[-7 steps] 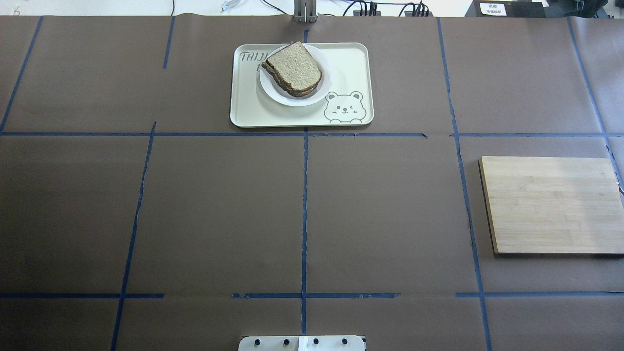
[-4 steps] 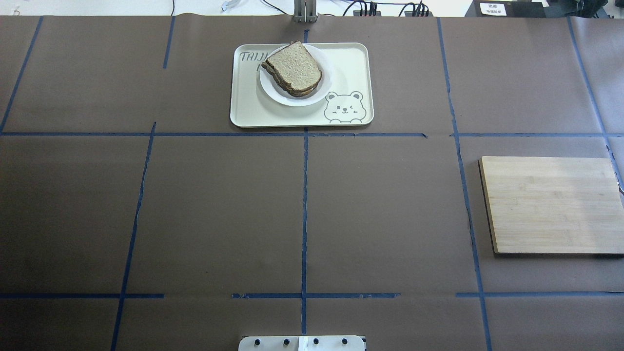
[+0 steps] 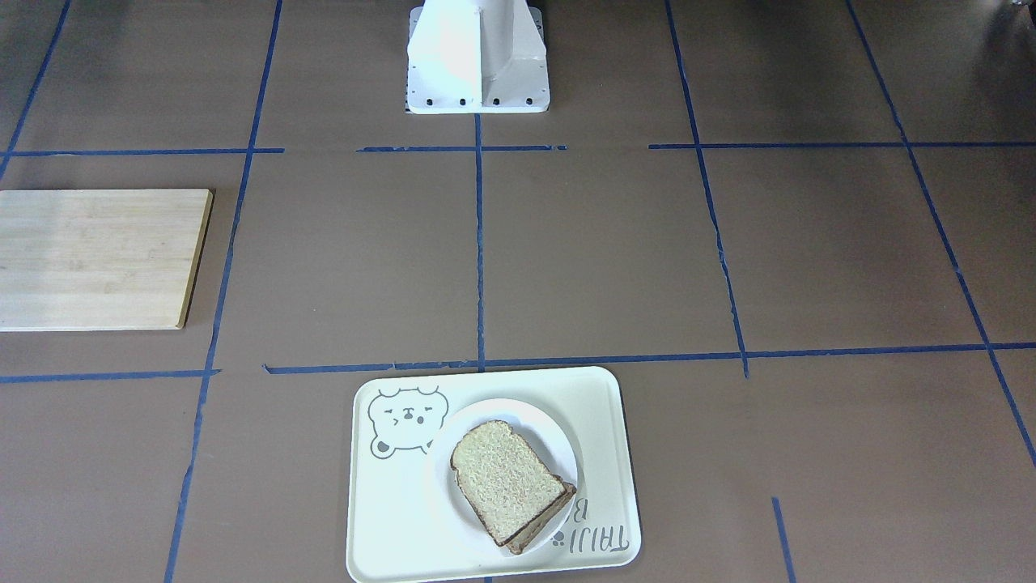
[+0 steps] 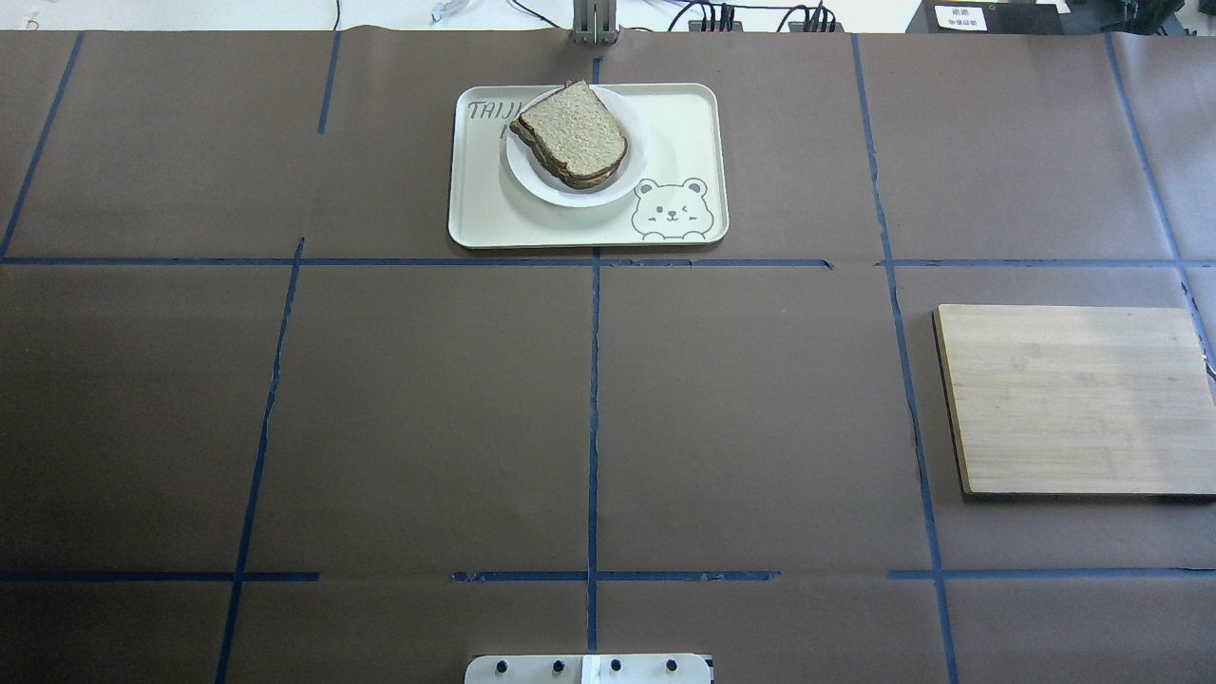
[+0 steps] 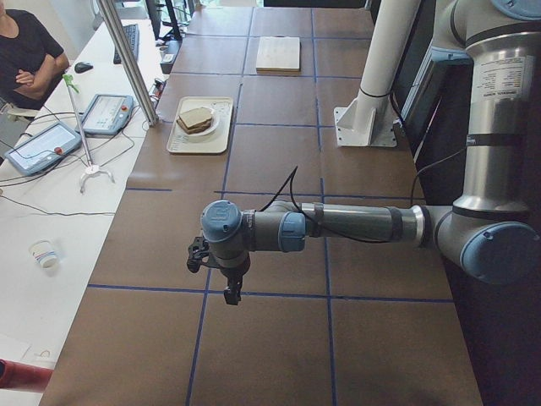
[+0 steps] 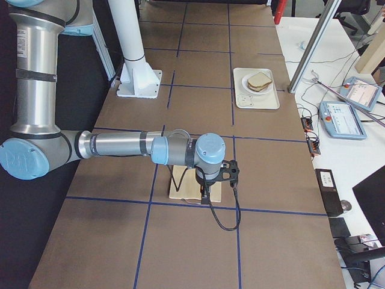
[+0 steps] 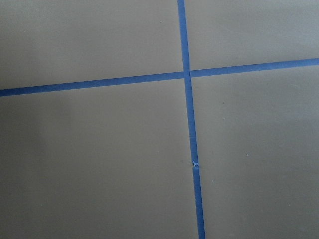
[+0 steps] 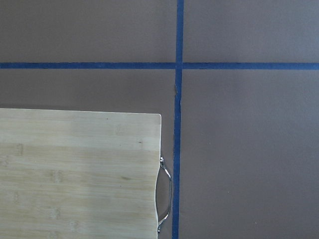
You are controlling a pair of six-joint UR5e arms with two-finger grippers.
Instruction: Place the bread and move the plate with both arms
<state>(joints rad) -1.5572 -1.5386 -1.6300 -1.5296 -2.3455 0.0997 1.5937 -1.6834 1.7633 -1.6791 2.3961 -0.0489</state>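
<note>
The bread point(image 4: 573, 128) is a plain grainy slice on top of another slice, on the small white plate point(image 4: 540, 182). The plate stands on a cream tray point(image 4: 686, 123) at the table's far middle. Bread point(image 3: 503, 474) and plate point(image 3: 560, 441) also show in the front-facing view. Both arms are off to the table's ends, far from the plate. My left gripper point(image 5: 226, 286) shows only in the exterior left view, hanging above bare table. My right gripper point(image 6: 207, 194) shows only in the exterior right view, above a cutting board. Both are open. Neither wrist view shows fingers.
A bamboo cutting board point(image 4: 1073, 399) lies on the robot's right side; its corner and metal handle show in the right wrist view point(image 8: 75, 174). The white pedestal base point(image 3: 477, 57) stands at the near middle. Blue tape lines cross the brown table. An operator point(image 5: 25, 51) sits beyond the far edge.
</note>
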